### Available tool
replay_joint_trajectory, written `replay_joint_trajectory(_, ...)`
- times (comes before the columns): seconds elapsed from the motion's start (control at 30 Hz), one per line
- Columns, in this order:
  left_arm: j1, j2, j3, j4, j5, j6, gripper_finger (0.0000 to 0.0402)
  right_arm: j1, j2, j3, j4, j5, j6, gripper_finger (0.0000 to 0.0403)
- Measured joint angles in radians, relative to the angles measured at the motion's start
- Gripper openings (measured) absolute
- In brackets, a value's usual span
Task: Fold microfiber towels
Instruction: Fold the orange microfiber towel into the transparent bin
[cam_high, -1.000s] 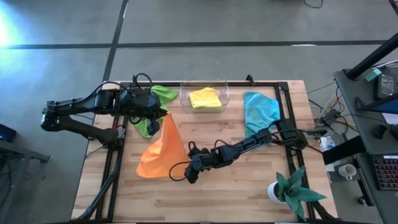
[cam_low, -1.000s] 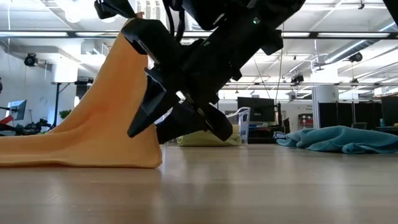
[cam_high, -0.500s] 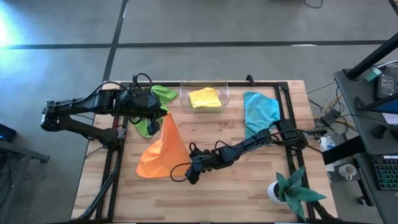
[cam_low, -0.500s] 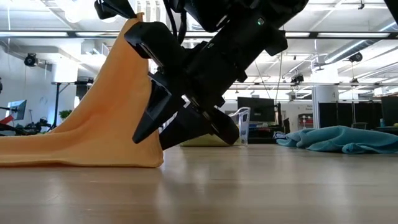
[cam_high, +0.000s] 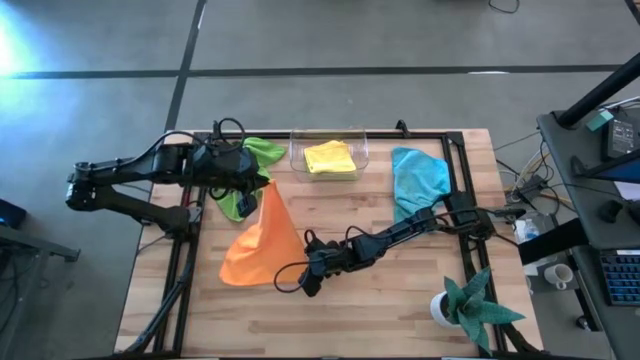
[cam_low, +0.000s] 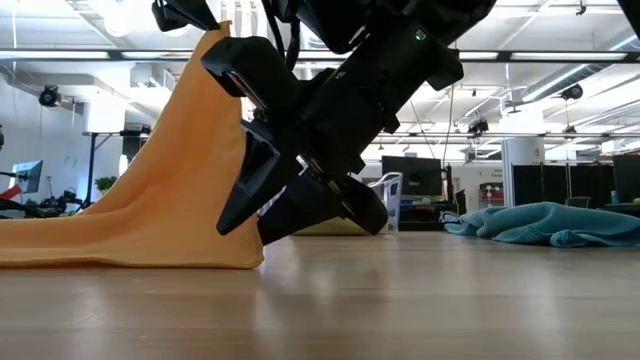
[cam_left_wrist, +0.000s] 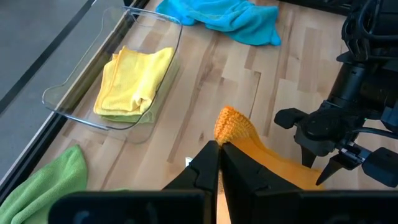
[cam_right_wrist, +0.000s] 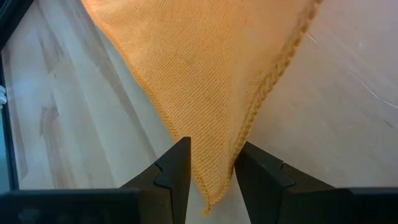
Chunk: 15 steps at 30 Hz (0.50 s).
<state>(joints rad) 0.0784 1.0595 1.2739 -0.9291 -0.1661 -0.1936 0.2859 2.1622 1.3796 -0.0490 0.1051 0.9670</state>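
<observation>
The wooden table (cam_high: 400, 310) carries everything. Near its middle the orange towel (cam_high: 258, 245) hangs stretched into a long triangle, its long axis running from a raised corner down to a wide edge resting on the wood. The left gripper (cam_left_wrist: 219, 151) is clenched on that raised corner. The right gripper (cam_right_wrist: 211, 171), low at the towel's opposite corner, has its jaws around the hanging tip. Beyond the towel lie the light blue towel (cam_high: 418, 178), lime green towel (cam_high: 250, 165), and a clear tray (cam_high: 361, 150) holding the folded yellow towel (cam_high: 329, 158).
</observation>
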Motion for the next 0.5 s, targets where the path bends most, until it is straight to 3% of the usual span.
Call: replay_joint_trajectory(0.5, 0.0, 0.0, -0.005, 0.0, 0.0, 0.0, 0.0, -0.012, 0.0, -0.001, 0.0, -0.008, -0.025, 0.0116)
